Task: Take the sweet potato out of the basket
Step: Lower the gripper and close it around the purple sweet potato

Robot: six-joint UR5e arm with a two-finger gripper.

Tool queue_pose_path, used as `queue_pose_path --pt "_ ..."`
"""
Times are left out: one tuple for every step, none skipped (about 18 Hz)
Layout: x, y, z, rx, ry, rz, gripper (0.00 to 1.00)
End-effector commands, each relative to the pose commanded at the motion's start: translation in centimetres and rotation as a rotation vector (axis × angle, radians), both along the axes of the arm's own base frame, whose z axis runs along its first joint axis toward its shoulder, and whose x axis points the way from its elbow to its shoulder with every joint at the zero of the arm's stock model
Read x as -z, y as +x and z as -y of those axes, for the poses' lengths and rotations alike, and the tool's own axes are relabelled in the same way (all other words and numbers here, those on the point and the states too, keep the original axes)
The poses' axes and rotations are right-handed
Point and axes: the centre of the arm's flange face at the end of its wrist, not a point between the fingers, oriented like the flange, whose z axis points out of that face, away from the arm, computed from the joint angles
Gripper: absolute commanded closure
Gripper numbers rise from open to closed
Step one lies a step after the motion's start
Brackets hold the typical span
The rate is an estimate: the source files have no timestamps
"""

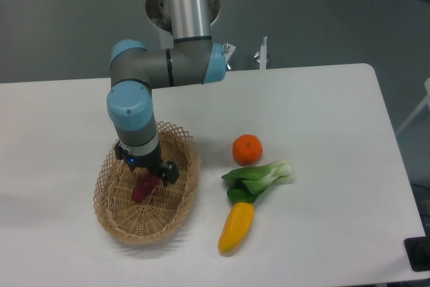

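Here, in the fixed camera view, the tool (149, 178) is lowered into the basket (114, 213), which is set on the left part of the white desk (322, 119). The sweet potato (143, 189) is seen inside the basket, directly under the tool and touching it; the fingers are not clamped on it. To the right of the basket, an orange fruit (247, 149), a leafy green vegetable (259, 178) and a yellow pepper (236, 227) are laid on the desk.
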Motion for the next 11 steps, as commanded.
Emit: queue_pose_path --pt "0.27 0.08 -0.05 0.002 -0.004 0.002 0.0" --pt "0.43 0.24 -0.12 0.005 -0.005 0.003 0.0" --pt "0.54 0.24 -0.12 0.006 -0.008 0.005 0.0" --pt "0.52 0.22 -0.12 0.006 -0.007 0.002 0.0" --pt "0.55 0.28 -0.2 0.009 -0.008 0.002 0.05" --pt "0.64 0.28 -0.21 0.011 -0.009 0.003 0.12" --pt "0.74 0.28 -0.2 0.011 -0.012 0.005 0.17" --pt "0.73 0.27 -0.21 0.012 -0.01 0.004 0.23" --pt "0.68 0.25 -0.25 0.012 -0.01 0.004 0.3" --pt "0.68 0.25 -0.25 0.014 -0.01 0.004 0.4" --pt "0.71 0.22 -0.3 0.015 -0.01 0.004 0.48"
